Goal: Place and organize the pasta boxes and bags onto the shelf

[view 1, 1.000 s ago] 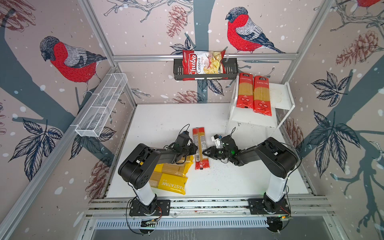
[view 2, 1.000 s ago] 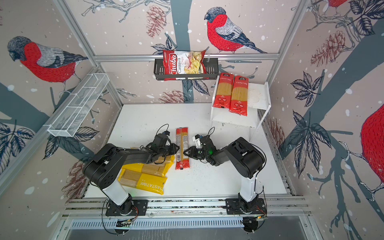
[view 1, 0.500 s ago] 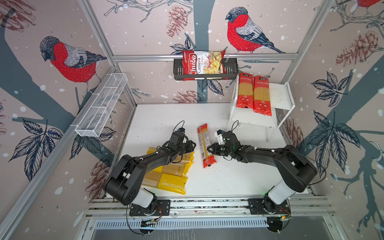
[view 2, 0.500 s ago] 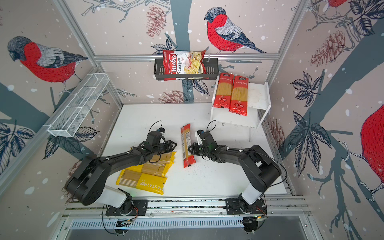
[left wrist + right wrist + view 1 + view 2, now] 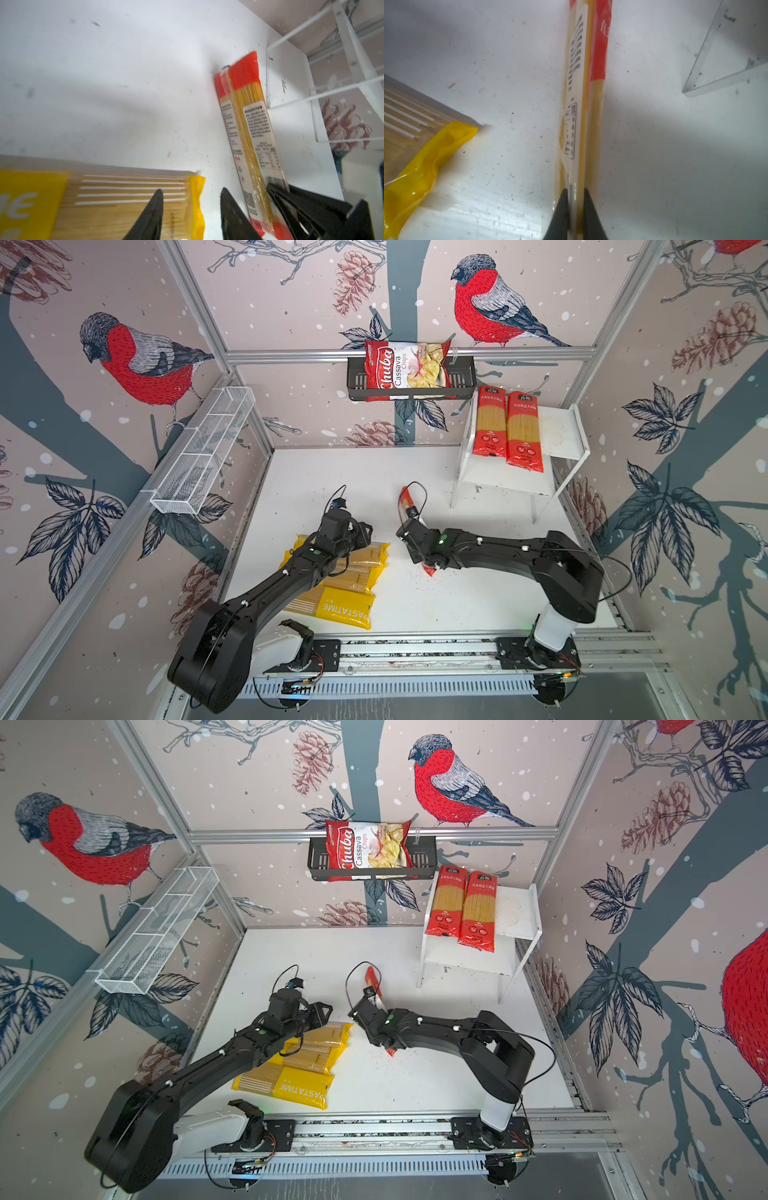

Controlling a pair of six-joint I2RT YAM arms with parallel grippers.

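My right gripper point(image 5: 575, 190) is shut on a red spaghetti packet point(image 5: 583, 83), which it holds on its thin edge above the white table point(image 5: 332, 472). In both top views this packet point(image 5: 406, 499) point(image 5: 371, 979) points toward the back, and the right gripper point(image 5: 411, 531) covers most of it. My left gripper point(image 5: 191, 189) is open and empty. It hovers over the end of the yellow PASTATIME packets point(image 5: 104, 197) point(image 5: 345, 605), just left of the red packet point(image 5: 249, 128). Two more red packets point(image 5: 490, 423) point(image 5: 523, 431) lie side by side on the top board of the white shelf point(image 5: 561, 431).
A black slotted basket point(image 5: 461, 381) on the back rail holds a Chuba chips bag point(image 5: 405, 366). A long white wire-mesh basket point(image 5: 203, 456) hangs on the left wall. The shelf's lower board point(image 5: 503, 483) and thin legs stand at the back right. Dark crumbs point(image 5: 415, 578) dot the table.
The red packet lay flat between both grippers. The right gripper has now closed on it, turned it on edge and raised it. The left gripper opened, let go and drew back over the yellow packets.
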